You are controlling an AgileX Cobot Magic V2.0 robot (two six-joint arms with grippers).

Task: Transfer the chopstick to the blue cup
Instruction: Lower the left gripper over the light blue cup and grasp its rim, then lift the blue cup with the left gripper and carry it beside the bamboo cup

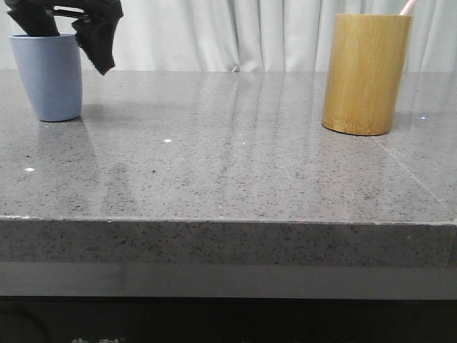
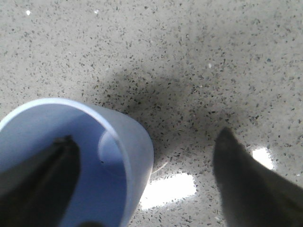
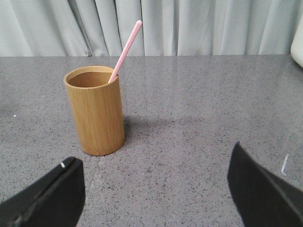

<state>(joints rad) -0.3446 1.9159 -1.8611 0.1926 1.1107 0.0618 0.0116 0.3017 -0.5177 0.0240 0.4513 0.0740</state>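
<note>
The transfer looks barely begun. The right gripper (image 3: 151, 189), spread wide and holding nothing, faces the bamboo holder (image 1: 366, 73) near the tabletop's (image 1: 228, 171) far right corner, well short of the chopstick (image 3: 125, 51) leaning inside it. At the far left edge, the spread left gripper (image 2: 142, 175) straddles the blue cup's (image 1: 48, 76) rim; the cup looks empty.

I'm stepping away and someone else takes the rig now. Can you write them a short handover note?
Left gripper: open, straddling the blue cup's rim, one finger inside, one outside; holding nothing.
Right gripper: open, empty, facing the bamboo holder from a distance.
Chopstick: one pink stick visible, leaning in the holder at the table's right; cup is far left.
Done: nothing transferred; the visible part of the cup's inside is empty.
Left: grasp the chopstick, carry it across, drop it in the cup.
</note>
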